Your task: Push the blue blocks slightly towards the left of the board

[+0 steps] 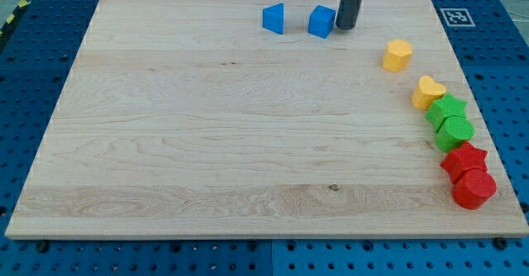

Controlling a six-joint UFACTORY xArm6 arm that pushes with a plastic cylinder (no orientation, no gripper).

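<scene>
Two blue blocks sit near the view's top edge of the wooden board (207, 127). A blue triangular block (274, 18) is on the left and a blue cube (321, 21) is to its right, a small gap apart. My tip (345, 26) is the lower end of a dark rod that comes down from the view's top. It stands right against the blue cube's right side.
Along the board's right edge lie a yellow block (397, 54), a yellow heart-shaped block (427, 92), two green blocks (447, 109) (455, 132), a red star-shaped block (464, 160) and a red cylinder (474, 188). A marker tag (454, 16) sits off the board's top right corner.
</scene>
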